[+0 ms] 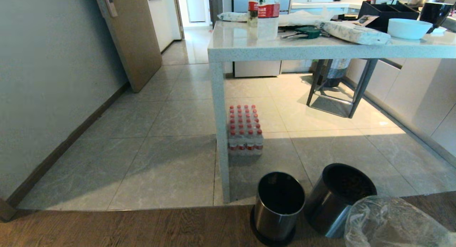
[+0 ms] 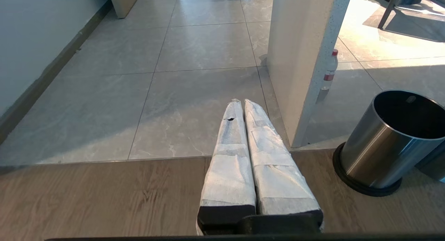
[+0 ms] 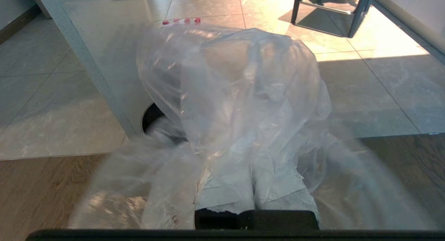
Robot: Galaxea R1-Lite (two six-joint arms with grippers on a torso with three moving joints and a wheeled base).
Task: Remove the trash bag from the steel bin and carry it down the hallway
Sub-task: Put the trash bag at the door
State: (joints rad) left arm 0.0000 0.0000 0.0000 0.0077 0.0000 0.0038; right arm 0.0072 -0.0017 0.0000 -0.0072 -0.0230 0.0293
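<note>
Crinkly clear trash bag (image 3: 236, 105), pinched.

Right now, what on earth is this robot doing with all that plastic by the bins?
It is taking out the rubbish. The right gripper is shut on a clear trash bag, which drapes over its fingers and is already out of the bins. Two steel bins stand open on the floor beside the table leg. The left gripper is shut and holds nothing. The tiled hallway lies ahead, past the pack of red-capped bottles.
</note>
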